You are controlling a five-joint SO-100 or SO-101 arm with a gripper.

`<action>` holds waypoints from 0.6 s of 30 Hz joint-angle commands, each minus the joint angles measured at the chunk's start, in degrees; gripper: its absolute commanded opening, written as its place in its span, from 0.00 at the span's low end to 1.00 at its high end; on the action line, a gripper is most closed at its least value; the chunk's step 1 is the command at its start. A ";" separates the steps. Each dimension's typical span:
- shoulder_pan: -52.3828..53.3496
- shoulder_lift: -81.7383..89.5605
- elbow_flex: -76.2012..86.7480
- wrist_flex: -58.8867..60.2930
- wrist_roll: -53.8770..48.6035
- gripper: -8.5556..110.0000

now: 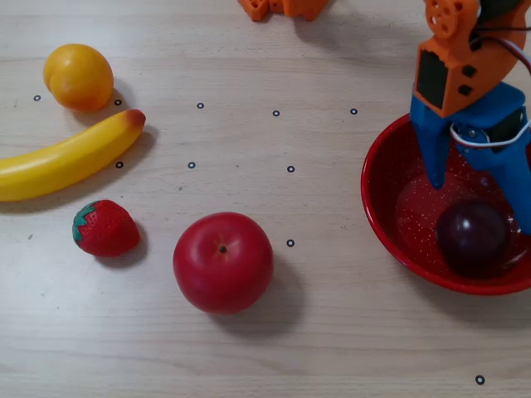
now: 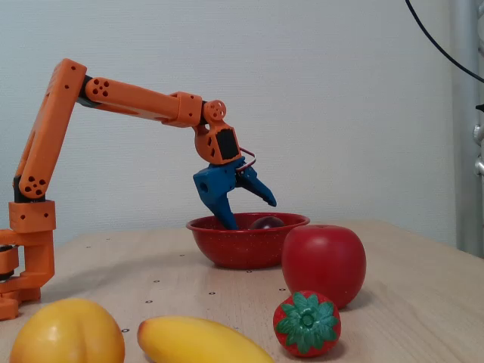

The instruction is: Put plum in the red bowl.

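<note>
Two views, taken in turn: we go through the overhead view first, then the fixed view.

Overhead view, plum: we see the plum (image 1: 473,238) lying inside the red bowl (image 1: 383,217), toward the bowl's lower right in this view.

Overhead view, gripper: our gripper (image 1: 479,201) hangs over the bowl with its blue jaws spread apart; the plum sits at their tips, and we cannot tell whether either tip touches it.

Overhead view, other fruit: well apart from the bowl, to its left, lie a red apple (image 1: 222,262), a strawberry (image 1: 104,228), a banana (image 1: 68,157) and an orange fruit (image 1: 78,76).

Fixed view, plum: only its dark top (image 2: 267,222) shows above the bowl's rim (image 2: 249,246).

Fixed view, gripper: the jaws (image 2: 243,212) stand wide, one fingertip dipping below the rim, the other raised above the bowl.

Step in hand: we judge the release is made and the plum delivered.

Next move: we think it calls for lifting straight up out of the bowl, jaws kept apart, without nudging the plum or catching the rim.
</note>
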 commanded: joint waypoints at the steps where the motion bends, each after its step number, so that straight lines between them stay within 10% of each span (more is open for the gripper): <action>1: -3.34 5.80 -6.24 1.05 0.00 0.40; 11: -9.84 19.25 -4.75 5.80 -3.52 0.09; 18: -17.14 33.13 4.57 2.11 -8.00 0.07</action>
